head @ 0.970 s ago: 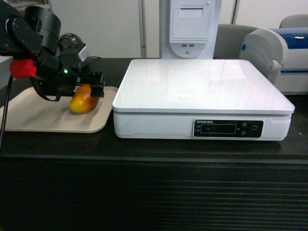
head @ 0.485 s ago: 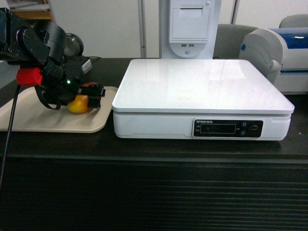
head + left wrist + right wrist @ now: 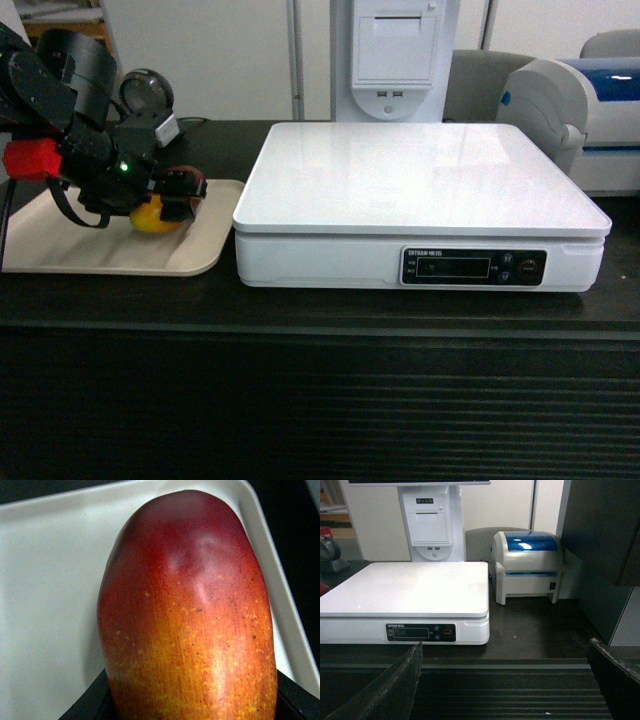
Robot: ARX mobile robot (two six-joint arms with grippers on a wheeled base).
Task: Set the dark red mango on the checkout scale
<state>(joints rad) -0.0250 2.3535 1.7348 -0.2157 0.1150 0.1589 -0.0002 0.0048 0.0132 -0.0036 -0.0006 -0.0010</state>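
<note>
Since a second ago our left hand (image 3: 178, 196) has drawn back leftward over the tray (image 3: 60, 245), and the mango (image 3: 155, 215) has gone with it, now sitting deeper under the arm and further from the scale (image 3: 420, 190). We see the yellow-orange part and the dark red end of the fruit in the head view, with the tray's surface behind it and the black fingers (image 3: 186, 186) closed against it. Our left wrist view fills in what the head view hides: the mango (image 3: 187, 615) up close, dark red at the far end and shading to speckled orange near the camera, pinched between the black jaw parts at the bottom corners, with the tray's (image 3: 45, 580) pale floor and raised rim behind it. Whether the fruit touches the tray we cannot tell.

Our right hand (image 3: 505, 685) shows only in its own wrist view, its two fingers (image 3: 395, 685) spread wide with nothing between them, low in front of the counter (image 3: 540, 635) and facing the scale (image 3: 410, 587).

Beyond the scale stand a white receipt unit (image 3: 395, 55) and a blue-topped printer (image 3: 590, 100). The counter (image 3: 320, 400) is black with a ribbed front.
</note>
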